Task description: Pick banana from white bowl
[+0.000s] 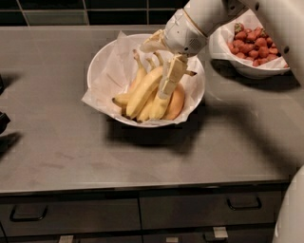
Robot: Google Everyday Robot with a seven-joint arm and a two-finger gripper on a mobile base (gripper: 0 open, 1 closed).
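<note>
One long curved yellow banana [142, 92] lies unlifted in the paper-lined white bowl [93, 66]; our gripper [154, 71] reaches in above it, fingers [172, 78] spread, gripping nothing.

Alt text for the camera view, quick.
The tool reaches down into the white bowl, against the banana, the longest of several there. A bowl of strawberries sits nearby on the grey counter.

Kitchen: grey countertop [71, 142], drawers [199, 211] below, dark wall tiles [52, 9]; jaws over the white bowl [98, 58].
</note>
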